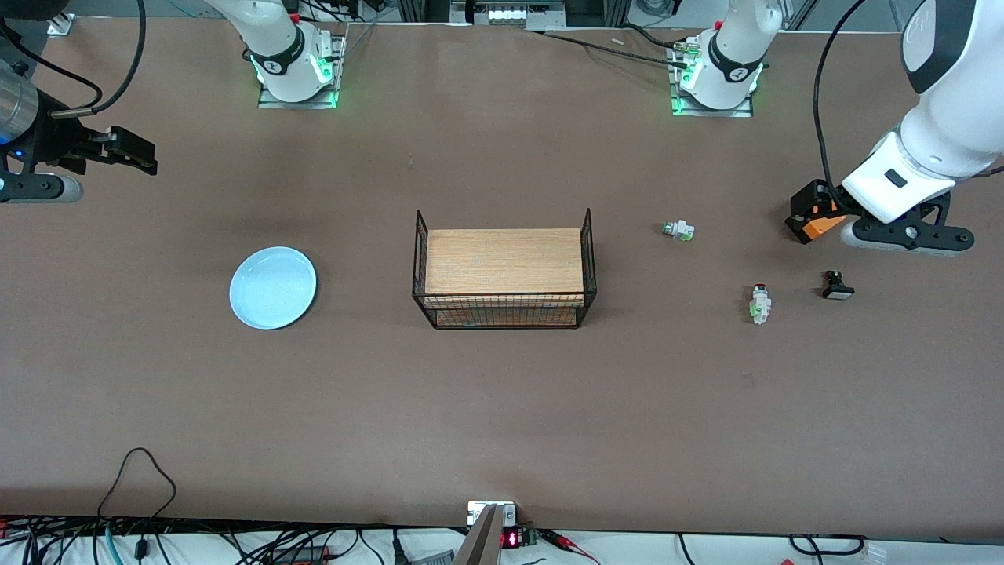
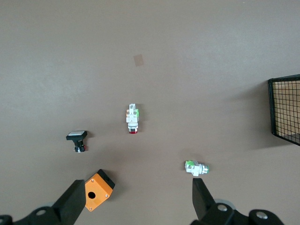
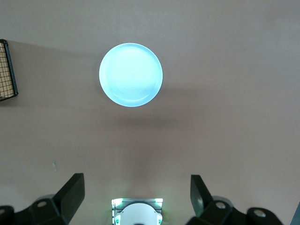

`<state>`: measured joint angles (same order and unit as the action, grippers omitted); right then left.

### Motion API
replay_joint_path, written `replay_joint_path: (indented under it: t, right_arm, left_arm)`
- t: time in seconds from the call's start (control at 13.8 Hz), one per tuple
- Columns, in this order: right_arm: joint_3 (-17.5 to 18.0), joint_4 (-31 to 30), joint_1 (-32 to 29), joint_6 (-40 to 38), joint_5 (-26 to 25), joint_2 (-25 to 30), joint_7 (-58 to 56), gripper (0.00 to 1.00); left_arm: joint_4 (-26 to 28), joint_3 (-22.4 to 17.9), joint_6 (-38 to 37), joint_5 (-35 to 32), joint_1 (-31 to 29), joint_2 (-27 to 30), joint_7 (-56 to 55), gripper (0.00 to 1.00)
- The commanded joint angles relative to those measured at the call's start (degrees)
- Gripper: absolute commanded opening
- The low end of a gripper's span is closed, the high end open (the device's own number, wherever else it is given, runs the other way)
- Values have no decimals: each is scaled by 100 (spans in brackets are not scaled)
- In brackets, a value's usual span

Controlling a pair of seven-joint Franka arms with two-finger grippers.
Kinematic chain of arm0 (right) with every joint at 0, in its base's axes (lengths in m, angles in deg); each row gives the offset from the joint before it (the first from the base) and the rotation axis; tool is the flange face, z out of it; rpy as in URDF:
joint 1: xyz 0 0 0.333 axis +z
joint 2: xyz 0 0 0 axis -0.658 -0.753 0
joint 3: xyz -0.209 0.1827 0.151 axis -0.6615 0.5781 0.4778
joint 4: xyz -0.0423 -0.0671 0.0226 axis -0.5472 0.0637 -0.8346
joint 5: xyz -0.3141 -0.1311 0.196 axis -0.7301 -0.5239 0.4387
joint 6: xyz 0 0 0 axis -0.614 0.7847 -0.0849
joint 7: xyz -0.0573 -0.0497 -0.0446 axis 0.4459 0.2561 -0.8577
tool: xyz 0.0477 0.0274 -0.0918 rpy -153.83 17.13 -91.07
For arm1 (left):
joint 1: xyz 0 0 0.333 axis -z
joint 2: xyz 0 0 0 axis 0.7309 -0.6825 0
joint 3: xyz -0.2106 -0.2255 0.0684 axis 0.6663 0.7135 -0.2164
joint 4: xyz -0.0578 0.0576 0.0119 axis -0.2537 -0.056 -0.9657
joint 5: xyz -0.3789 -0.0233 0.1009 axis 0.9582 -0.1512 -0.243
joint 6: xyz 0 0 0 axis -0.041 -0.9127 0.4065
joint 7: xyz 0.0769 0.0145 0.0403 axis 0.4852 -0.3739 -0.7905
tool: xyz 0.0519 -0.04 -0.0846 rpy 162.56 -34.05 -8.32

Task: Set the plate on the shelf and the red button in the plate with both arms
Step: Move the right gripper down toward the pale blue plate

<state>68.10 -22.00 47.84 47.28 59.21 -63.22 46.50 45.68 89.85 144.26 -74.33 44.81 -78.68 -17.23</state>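
Note:
The light-blue plate [image 1: 273, 287] lies flat on the table toward the right arm's end, beside the wire rack [image 1: 504, 271]; it also shows in the right wrist view [image 3: 131, 75]. The red button [image 1: 759, 303], a tiny white switch with a red cap, lies toward the left arm's end; it also shows in the left wrist view [image 2: 132, 119]. My left gripper [image 1: 902, 227] [image 2: 136, 187] is open and empty, up over an orange-and-black box [image 2: 98, 190]. My right gripper [image 1: 133, 153] [image 3: 136, 180] is open and empty, up over bare table, apart from the plate.
A white-green switch [image 1: 678, 230] [image 2: 197, 168] lies farther from the front camera than the red button. A black switch with a white cap [image 1: 837, 286] [image 2: 77, 139] lies beside the red button. The rack holds a wooden board [image 1: 504, 259]. Cables run along the table's near edge.

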Motion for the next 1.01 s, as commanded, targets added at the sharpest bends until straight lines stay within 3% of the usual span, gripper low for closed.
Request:
replay_joint_path:
  t: [0.0,0.58,0.94]
  right_arm:
    - [2,134,-45,-93,79,-44,-60,100]
    - [2,134,-54,-58,53,-44,-87,100]
    - [-7,143,-71,48,-228,-342,1,100]
  left_arm:
    - [28,-14,7,120,-5,30,97,100]
    - [37,-23,7,120,-14,30,97,100]
    - [28,-32,-2,120,-14,30,97,100]
